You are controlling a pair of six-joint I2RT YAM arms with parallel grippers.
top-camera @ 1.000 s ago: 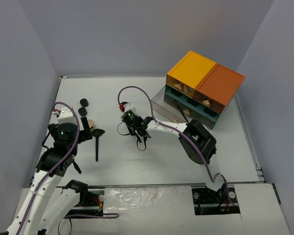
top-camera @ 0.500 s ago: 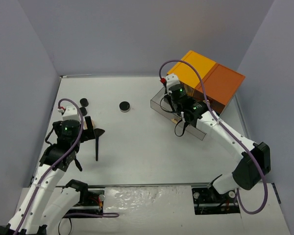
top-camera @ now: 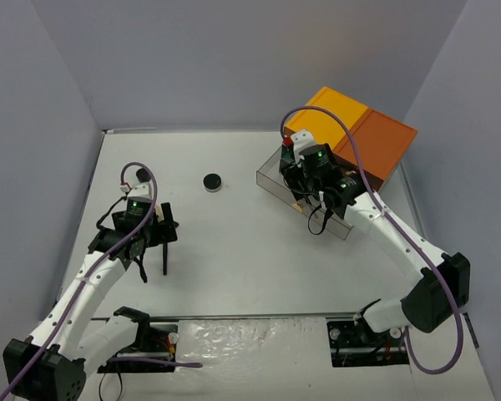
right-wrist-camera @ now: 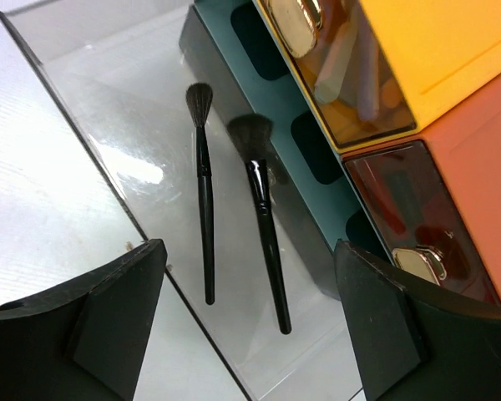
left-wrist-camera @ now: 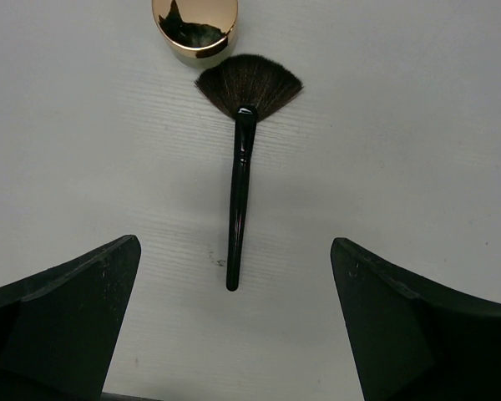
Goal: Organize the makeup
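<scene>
**Both grippers open, two brushes in the pulled-out drawer**

Right gripper [right-wrist-camera: 249, 246] hangs with its jaws spread wide and nothing between them, directly over the clear drawer [right-wrist-camera: 108, 100] that is pulled out from the bottom of the drawer box [top-camera: 351, 138]. Two black long-handled brushes lie flat on the drawer floor, just in front of the box's teal face. The slim brush [right-wrist-camera: 204, 200] is farther out from the box and the fuller brush [right-wrist-camera: 263, 234] closer to it. They lie near each other but do not touch, and both heads point the same way. Pale sticks [right-wrist-camera: 351, 75] show dimly through the tinted front of an upper drawer of the box.

The left gripper [left-wrist-camera: 235, 244] is also wide apart and holds nothing. It hovers over the white table [top-camera: 259, 251], well away from the drawer box, across the table on the left arm's side. Below it lies the fan brush [left-wrist-camera: 238, 192], flat on the table, with its bristles just beside the tan compact [left-wrist-camera: 194, 29]; whether they touch cannot be told. A round black jar [top-camera: 212, 181] stands alone between that group and the box. Another black jar [top-camera: 140, 174] sits farther from the box, beyond the left gripper.
</scene>
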